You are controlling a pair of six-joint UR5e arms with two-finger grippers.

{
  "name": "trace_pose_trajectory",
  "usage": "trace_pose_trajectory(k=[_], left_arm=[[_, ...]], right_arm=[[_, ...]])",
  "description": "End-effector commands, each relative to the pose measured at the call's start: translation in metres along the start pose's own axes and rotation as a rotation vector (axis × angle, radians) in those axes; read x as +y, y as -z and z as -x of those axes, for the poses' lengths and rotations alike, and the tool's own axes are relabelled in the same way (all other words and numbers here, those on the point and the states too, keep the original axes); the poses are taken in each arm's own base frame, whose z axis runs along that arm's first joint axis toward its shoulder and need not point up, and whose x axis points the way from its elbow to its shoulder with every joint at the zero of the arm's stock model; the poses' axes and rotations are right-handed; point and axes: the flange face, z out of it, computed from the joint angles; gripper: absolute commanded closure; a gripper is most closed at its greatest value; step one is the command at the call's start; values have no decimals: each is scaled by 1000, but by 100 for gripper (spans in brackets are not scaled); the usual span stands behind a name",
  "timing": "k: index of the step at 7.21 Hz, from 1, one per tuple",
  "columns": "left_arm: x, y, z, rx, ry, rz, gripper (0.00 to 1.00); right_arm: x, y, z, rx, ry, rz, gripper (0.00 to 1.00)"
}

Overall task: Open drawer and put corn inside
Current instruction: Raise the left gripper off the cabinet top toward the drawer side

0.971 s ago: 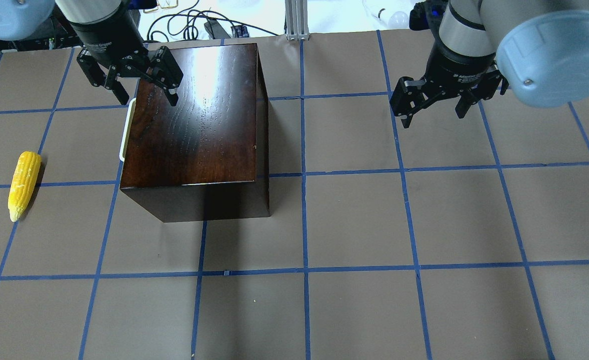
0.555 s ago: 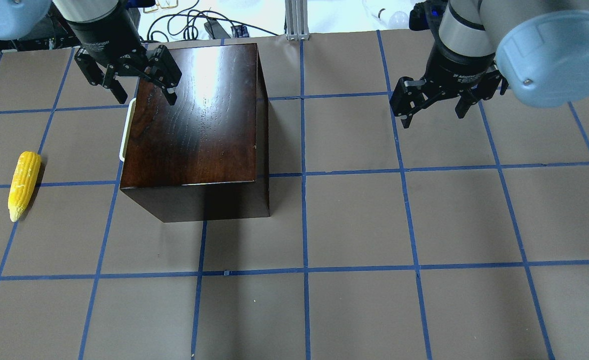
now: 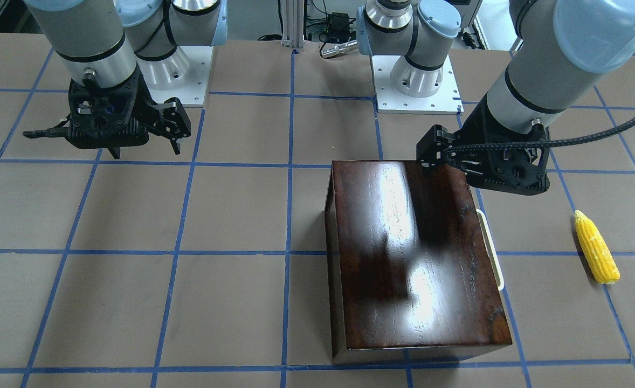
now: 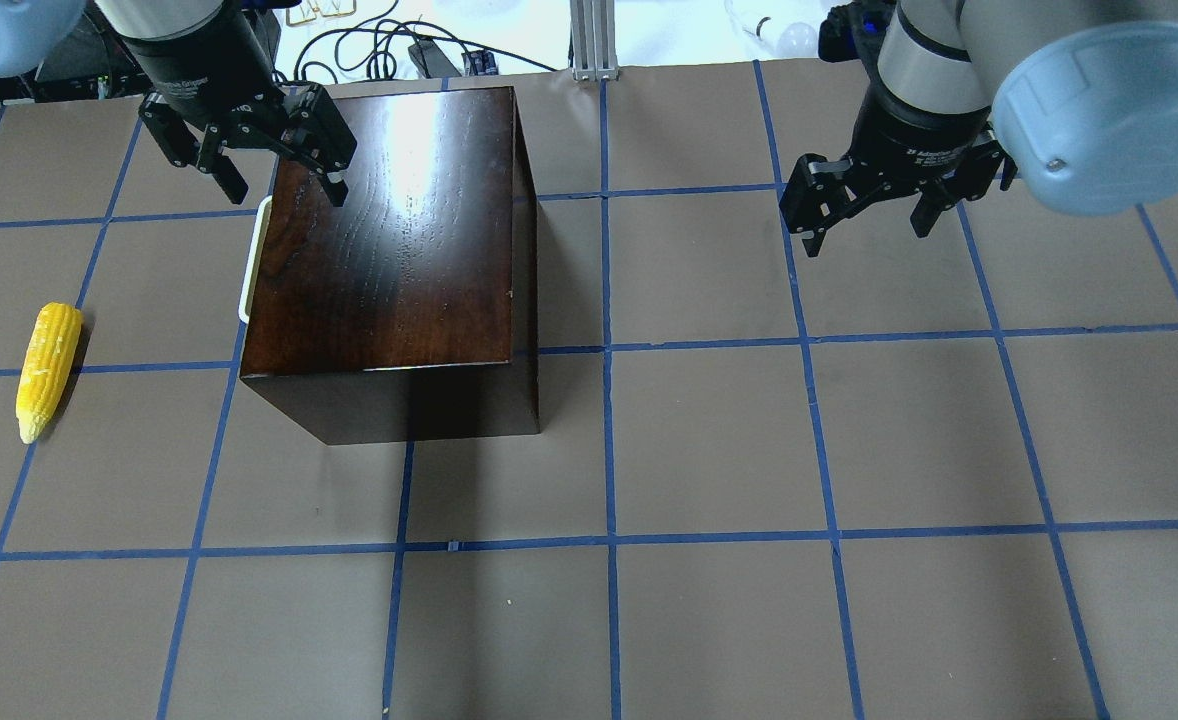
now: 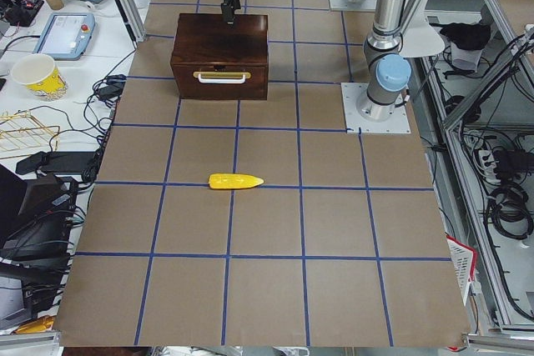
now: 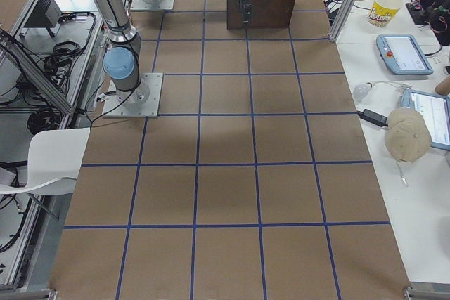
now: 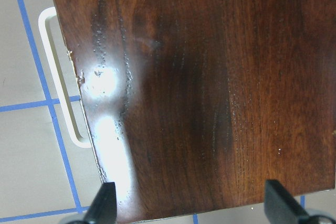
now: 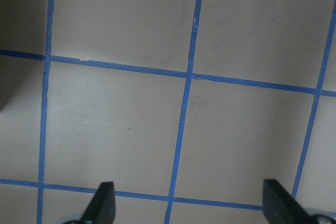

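Left jaws, open, hang over the dark-brown wooden box (image 4: 389, 240) near its white curved drawer handle (image 4: 251, 262); the bumpy yellow corn cob (image 4: 47, 370) lies well apart. Right jaws open.

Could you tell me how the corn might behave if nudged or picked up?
The corn lies on its side, round and tapered, so a nudge would probably roll it in a curve. Its bumpy kernels should aid grip. It looks small, likely light.

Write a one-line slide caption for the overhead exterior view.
Overhead: left gripper, jaws open, hovers over the dark box beside its unpulled drawer handle; corn lies apart; right gripper open, empty.
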Motion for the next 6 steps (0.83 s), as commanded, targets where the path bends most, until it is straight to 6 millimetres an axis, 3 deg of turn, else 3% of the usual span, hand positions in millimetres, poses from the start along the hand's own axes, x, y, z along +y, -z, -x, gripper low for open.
trace_pose_trajectory(k=[1, 6], left_arm=[[4, 5, 0, 2, 1, -9, 0], [11, 9, -2, -3, 4, -10, 0]], right_arm=[[0, 1, 0, 0, 0, -1, 0], [0, 1, 0, 0, 0, -1, 0]])
